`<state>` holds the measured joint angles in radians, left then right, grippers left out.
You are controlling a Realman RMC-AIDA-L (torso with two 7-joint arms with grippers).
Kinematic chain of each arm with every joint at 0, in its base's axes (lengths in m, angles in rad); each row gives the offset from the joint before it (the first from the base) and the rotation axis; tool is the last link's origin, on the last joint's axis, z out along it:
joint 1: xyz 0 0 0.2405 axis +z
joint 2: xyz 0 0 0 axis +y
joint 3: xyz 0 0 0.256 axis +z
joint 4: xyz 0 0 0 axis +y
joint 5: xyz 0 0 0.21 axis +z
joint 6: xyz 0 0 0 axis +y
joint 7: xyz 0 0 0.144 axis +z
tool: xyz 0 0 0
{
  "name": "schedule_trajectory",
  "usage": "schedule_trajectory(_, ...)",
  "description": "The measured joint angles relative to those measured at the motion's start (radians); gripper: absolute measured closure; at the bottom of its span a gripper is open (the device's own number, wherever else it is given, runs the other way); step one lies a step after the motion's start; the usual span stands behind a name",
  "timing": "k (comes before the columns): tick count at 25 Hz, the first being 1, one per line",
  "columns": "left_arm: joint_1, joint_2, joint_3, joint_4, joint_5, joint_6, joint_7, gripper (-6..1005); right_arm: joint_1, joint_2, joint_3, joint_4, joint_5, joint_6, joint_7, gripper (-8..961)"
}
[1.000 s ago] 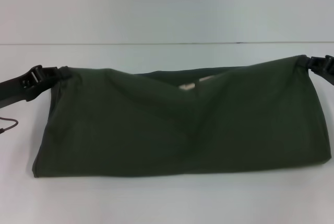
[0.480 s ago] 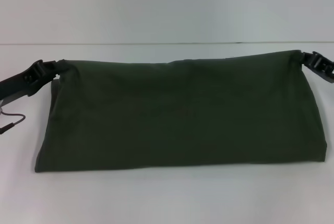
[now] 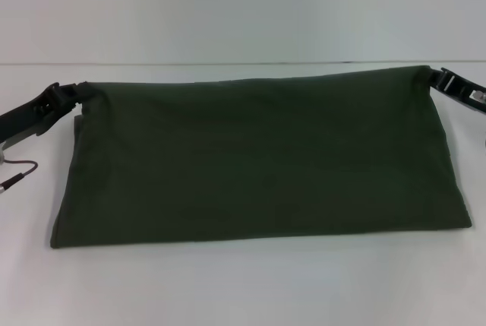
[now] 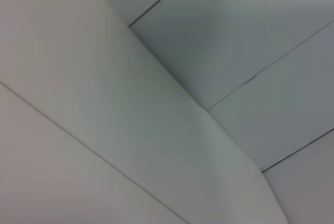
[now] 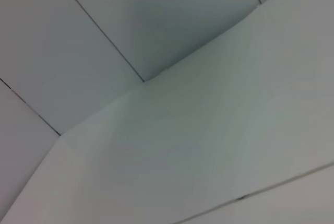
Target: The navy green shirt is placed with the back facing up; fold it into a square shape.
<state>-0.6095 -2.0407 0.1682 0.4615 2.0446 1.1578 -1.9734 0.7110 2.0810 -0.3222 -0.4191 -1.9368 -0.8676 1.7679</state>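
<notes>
The navy green shirt (image 3: 258, 163) lies on the white worktop (image 3: 243, 288) as a wide band, plain back up, its far edge drawn taut between both arms. The left gripper (image 3: 67, 96) pinches the far left corner, the right gripper (image 3: 436, 79) the far right corner. This looks like a lengthwise fold being laid down; next, both should lower and let go together.

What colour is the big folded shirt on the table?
The cotton T-shirt is plain dark olive green, best seen in the head view.
</notes>
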Motion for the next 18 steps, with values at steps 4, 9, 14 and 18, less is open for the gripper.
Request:
schedule_trajectory(4, -0.011, -0.011, 0.001, 0.000, -0.007, -0.029, 0.018, 946, 0.013, 0.003, 0.000, 0.001, 0.006, 0.020, -0.022, 928)
schedule_trajectory(9, -0.022, -0.026, 0.002, 0.001, -0.008, -0.068, 0.042, 946, 0.025, 0.008, 0.000, 0.015, 0.040, 0.029, -0.063, 928)
schedule_trajectory(14, -0.023, -0.032, 0.002, 0.001, -0.026, -0.090, 0.050, 945, 0.030, 0.008, -0.017, 0.019, 0.044, 0.059, -0.077, 927)
schedule_trajectory(18, -0.022, -0.046, 0.001, 0.001, -0.045, -0.112, 0.059, 944, 0.031, 0.009, -0.023, 0.027, 0.064, 0.075, -0.117, 920)
